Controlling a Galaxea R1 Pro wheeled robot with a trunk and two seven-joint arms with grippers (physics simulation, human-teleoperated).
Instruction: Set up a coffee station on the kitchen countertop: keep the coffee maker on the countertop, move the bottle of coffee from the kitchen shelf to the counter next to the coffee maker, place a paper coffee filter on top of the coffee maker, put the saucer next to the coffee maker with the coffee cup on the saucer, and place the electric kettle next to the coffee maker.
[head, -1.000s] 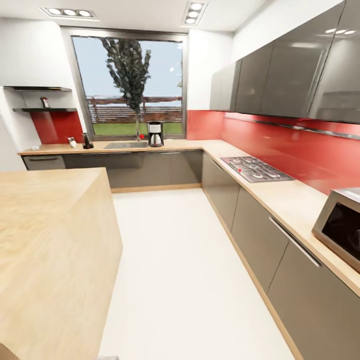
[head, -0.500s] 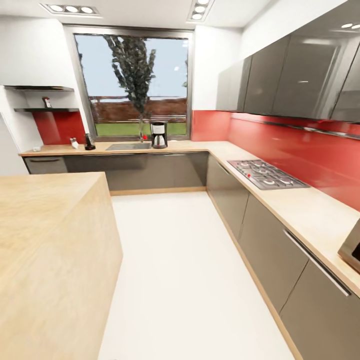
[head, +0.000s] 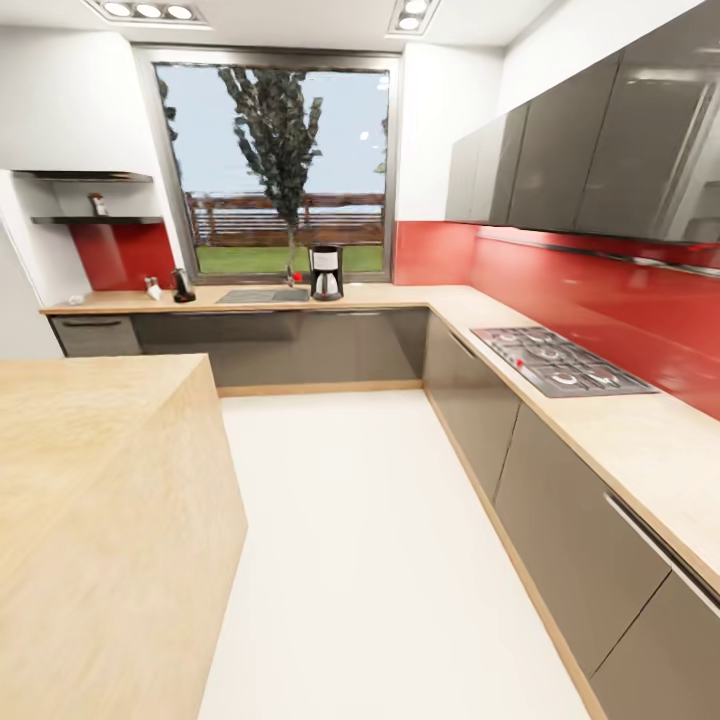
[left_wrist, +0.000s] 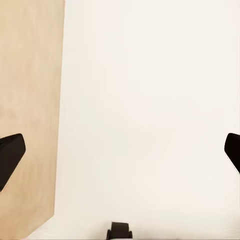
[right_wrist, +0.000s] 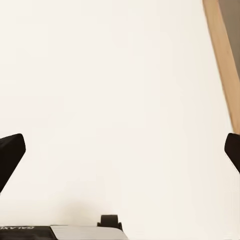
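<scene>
**Kitchen, far-wall counter: stock as seen from the aisle**

Landmark: the coffee maker (head: 325, 272), upright on the kitchen countertop (head: 380, 295) at the far wall, in front of the window (head: 275, 160).

1. Sink (head: 264, 295): set into the countertop just left of the coffee maker; a small red item stands between them, too small to identify.
2. Electric kettle (head: 182, 285): dark, on the same countertop, well left of the coffee maker, beyond the sink.
3. Small pale object (head: 152, 288): just left of the kettle; too small to name.
4. Small white item (head: 74, 298): at the far left end of the countertop, furthest from the coffee maker; cup or saucer cannot be told.
5. Kitchen shelf (head: 95, 219): thin dark slab above a red panel, up and far left of the coffee maker. A small jar-like item (head: 97, 204), likely the bottle of coffee, stands on it.
6. Hob (head: 560, 361): on the side run of counter, right of and nearer than the coffee maker.
7. Wooden island (head: 100, 480): near foreground, left of the aisle.

Tools:
- Left gripper (left_wrist: 120, 150): fingers spread wide, nothing between them, white floor (head: 370, 540) and the island's side beneath.
- Right gripper (right_wrist: 120, 150): fingers spread wide, empty, over white floor beside a cabinet plinth.
</scene>
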